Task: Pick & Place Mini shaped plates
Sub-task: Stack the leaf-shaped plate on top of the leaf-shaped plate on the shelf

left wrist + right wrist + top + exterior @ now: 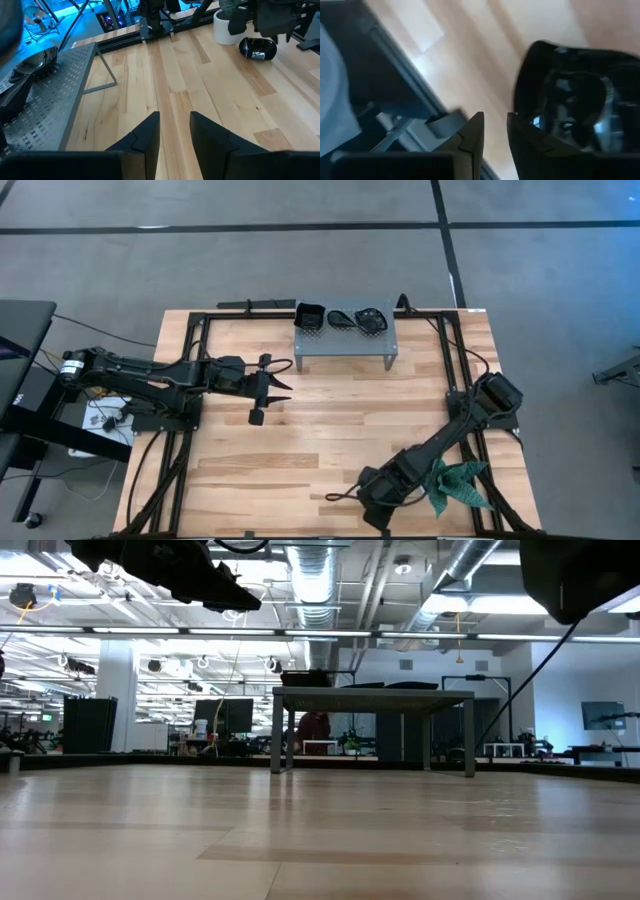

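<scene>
Three mini shaped plates [342, 318], glossy and black, lie on top of the grey perforated shelf [345, 345] at the table's far side. A fourth black plate [257, 47] lies on the wood near the table's near edge, under my right gripper [495, 125]. In the right wrist view that plate [575, 105] lies just beside one finger, and only bare wood shows in the narrow gap between the fingers. My left gripper [175, 117] hovers open at the table's left, pointing toward the right, with nothing between its fingers. My right gripper points steeply down beside the plate's rim [525, 95]. One finger [530, 145] stands right next to that rim, but I cannot tell whether it touches. The plate rests on the table.
A green spiky plant [455, 480] in a white pot [225, 25] stands right beside my right arm at the near right corner. Black frame rails [200, 380] run along the table's edges. Bare wood lies between the shelf and the near edge.
</scene>
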`<state>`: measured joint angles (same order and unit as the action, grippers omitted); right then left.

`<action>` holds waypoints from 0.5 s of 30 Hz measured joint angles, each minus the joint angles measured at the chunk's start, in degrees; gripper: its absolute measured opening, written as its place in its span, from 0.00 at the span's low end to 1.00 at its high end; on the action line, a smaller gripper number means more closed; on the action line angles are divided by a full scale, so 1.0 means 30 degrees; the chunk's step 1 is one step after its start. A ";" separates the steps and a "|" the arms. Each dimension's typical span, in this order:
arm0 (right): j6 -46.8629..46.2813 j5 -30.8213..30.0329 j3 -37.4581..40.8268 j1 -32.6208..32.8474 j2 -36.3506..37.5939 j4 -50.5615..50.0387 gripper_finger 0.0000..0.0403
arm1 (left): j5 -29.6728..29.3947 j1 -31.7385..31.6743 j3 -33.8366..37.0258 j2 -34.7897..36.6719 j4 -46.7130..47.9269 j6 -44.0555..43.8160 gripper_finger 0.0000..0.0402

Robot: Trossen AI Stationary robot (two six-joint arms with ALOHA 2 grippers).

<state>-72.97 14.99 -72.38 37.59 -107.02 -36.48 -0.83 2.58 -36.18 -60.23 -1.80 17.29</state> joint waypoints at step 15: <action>0.0880 -0.1131 0.0007 0.0196 -0.1155 -0.0378 0.20 | 0.0003 -0.0003 0.0000 0.0000 -0.0002 -0.0009 0.27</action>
<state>-70.33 11.60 -72.36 38.18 -110.49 -37.61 -0.82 2.57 -36.18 -60.23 -1.80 17.26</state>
